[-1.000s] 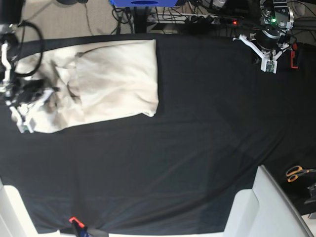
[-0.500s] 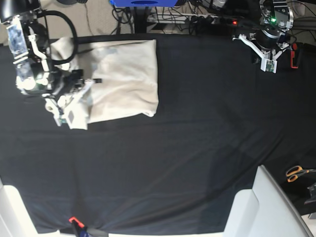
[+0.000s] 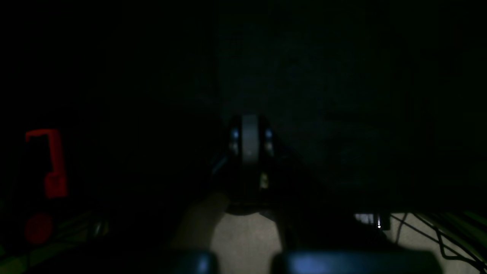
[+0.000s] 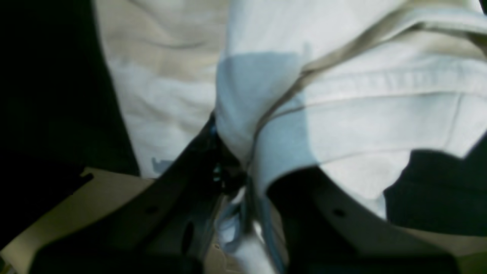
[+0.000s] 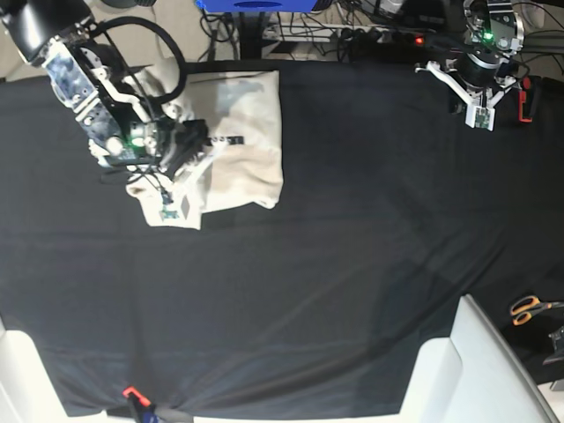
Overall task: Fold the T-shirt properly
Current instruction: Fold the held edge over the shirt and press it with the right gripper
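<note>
1. Over at the table's far left corner, the T-shirt (image 5: pixel 238 141) lay on the black tablecloth (image 5: pixel 352 264), with the right gripper (image 5: pixel 169 204) pinched shut on a gathered hem.
2. That looked like a fold mid-carry; the next move called for laying the edge flat and square.
3. Far right, the left gripper (image 5: pixel 480 119) hung closed, holding nothing.

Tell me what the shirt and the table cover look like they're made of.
The shirt looks like soft matte cotton knit, cream, though the exact fibre is open: it creases, drapes limply from the right gripper and shows a stitched hem in the right wrist view. The table cover seems a thin black woven cloth, matte with a faint sheen, lying in shallow wrinkles.
</note>
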Controlling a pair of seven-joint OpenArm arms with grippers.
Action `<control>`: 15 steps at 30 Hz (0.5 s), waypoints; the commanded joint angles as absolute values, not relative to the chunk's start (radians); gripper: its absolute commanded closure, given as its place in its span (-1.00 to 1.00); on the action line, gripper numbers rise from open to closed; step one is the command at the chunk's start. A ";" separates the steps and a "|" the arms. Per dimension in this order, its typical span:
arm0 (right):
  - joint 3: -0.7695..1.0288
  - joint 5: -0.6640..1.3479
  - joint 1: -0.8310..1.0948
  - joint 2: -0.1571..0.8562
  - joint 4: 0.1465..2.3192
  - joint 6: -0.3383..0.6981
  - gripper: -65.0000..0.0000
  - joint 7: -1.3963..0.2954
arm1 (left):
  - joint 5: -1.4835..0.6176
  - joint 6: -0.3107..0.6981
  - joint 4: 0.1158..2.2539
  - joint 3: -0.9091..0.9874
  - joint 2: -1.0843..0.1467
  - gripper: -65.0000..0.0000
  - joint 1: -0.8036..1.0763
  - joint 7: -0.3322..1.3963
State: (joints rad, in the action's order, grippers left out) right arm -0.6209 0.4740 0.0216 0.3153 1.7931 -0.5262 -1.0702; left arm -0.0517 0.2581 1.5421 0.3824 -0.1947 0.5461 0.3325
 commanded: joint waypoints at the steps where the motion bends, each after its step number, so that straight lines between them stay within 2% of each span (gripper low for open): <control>1: -0.619 0.481 0.007 0.320 1.808 -0.535 0.99 -1.064 | -0.053 0.251 1.555 0.387 -0.206 1.00 0.550 0.315; 8: -0.627 0.473 0.002 0.318 1.773 -0.533 0.99 -1.056 | -0.053 0.251 1.555 0.387 -0.206 1.00 0.552 0.315; 15: -0.763 0.225 -0.016 0.282 1.764 -0.530 0.99 -1.066 | -0.053 0.251 1.555 0.386 -0.206 1.00 0.552 0.315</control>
